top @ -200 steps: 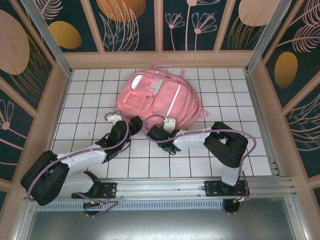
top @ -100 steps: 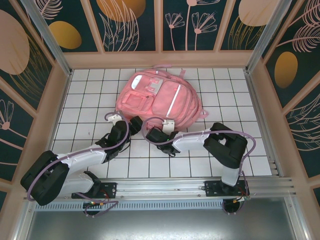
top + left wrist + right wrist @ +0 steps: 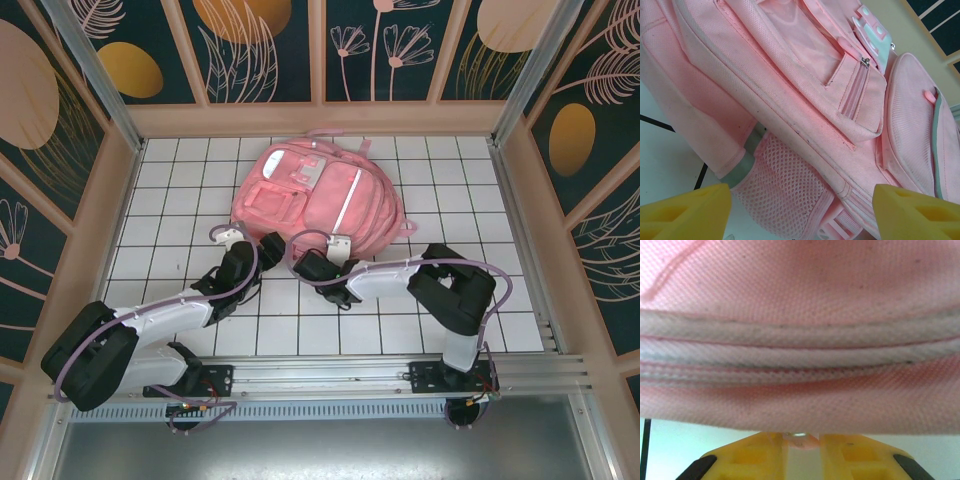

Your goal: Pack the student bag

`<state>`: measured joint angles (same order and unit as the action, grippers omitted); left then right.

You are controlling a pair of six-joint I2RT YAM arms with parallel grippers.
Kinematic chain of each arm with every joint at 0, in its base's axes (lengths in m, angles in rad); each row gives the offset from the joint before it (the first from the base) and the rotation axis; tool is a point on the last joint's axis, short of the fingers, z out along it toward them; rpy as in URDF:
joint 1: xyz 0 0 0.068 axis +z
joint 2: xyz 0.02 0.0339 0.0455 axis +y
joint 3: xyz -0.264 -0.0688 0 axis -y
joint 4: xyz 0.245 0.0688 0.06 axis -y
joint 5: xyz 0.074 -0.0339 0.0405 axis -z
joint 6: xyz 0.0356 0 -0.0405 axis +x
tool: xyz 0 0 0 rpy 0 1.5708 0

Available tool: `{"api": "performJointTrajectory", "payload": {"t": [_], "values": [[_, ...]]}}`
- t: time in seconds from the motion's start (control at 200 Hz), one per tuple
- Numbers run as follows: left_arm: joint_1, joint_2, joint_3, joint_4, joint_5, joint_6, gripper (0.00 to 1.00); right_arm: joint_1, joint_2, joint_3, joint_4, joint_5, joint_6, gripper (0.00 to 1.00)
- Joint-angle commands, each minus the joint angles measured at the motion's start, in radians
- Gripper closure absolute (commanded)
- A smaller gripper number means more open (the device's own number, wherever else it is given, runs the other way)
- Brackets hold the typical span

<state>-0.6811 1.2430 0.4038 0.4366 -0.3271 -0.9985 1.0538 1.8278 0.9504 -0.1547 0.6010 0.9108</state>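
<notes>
The bag [image 3: 315,200] is laid flat at the far middle of the tabletop [image 3: 170,210]. The left end effector [image 3: 800,210] is held released beside its mesh side pocket [image 3: 785,185]. The right end effector [image 3: 801,446] is partly open at the bag's near seam.

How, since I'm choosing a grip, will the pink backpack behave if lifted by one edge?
Probably floppy: the student bag is soft woven fabric lying fairly flat, so it would likely sag. It looks light for its size, seemingly near-empty. The coarse weave and mesh side pocket suggest it won't slip easily.
</notes>
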Motion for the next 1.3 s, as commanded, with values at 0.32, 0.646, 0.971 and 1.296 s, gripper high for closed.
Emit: {"api": "performJointTrajectory", "payload": {"t": [0.32,0.646,0.971,1.296], "values": [[-0.002,-0.013,-0.016,-0.009,-0.024,0.018,0.25,0.021,-0.02,-0.001,-0.011,-0.02,0.02,0.71],[-0.001,-0.019,-0.019,-0.011,-0.026,0.015,0.25,0.04,-0.024,0.003,-0.019,-0.025,0.025,0.71],[-0.001,-0.02,-0.018,-0.015,-0.029,0.014,0.25,0.036,-0.021,0.012,-0.02,-0.031,0.02,0.72],[-0.001,-0.017,-0.018,-0.013,-0.031,0.014,0.25,0.058,-0.047,0.001,-0.034,-0.044,0.045,0.71]]}}
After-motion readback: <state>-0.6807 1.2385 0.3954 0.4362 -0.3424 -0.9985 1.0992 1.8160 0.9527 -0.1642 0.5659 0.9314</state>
